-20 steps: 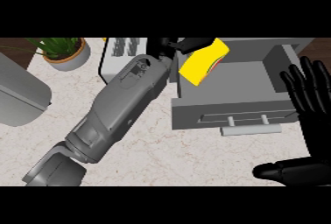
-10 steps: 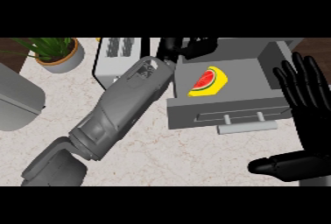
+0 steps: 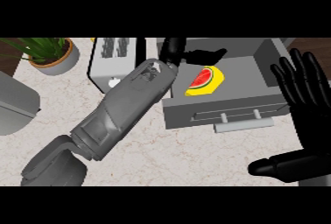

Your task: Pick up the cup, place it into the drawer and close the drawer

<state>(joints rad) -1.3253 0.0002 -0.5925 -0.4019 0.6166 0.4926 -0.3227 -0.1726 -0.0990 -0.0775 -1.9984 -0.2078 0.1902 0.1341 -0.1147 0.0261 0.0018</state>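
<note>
The yellow cup (image 3: 205, 82) with a watermelon picture lies on its side inside the open grey drawer (image 3: 271, 94), near its left wall. My left hand (image 3: 189, 54) hovers just behind the cup, open, with fingers spread and nothing between them; a small gap separates it from the cup. Its grey forearm crosses the counter from the lower left. The drawer's front panel with its handle (image 3: 239, 117) faces me. My right hand (image 3: 299, 162) rests open at the right edge, fingers up, beside the drawer's right end.
A silver toaster (image 3: 115, 57) stands left of the drawer, partly behind my left forearm. A potted plant (image 3: 50, 56) sits at the back left. A grey rounded appliance (image 3: 13, 105) fills the left edge. Marble counter lies in front of the drawer.
The left hand held the cup over the drawer a second ago; it has since let go, the cup has settled in the drawer and the hand has moved a little to the right.
</note>
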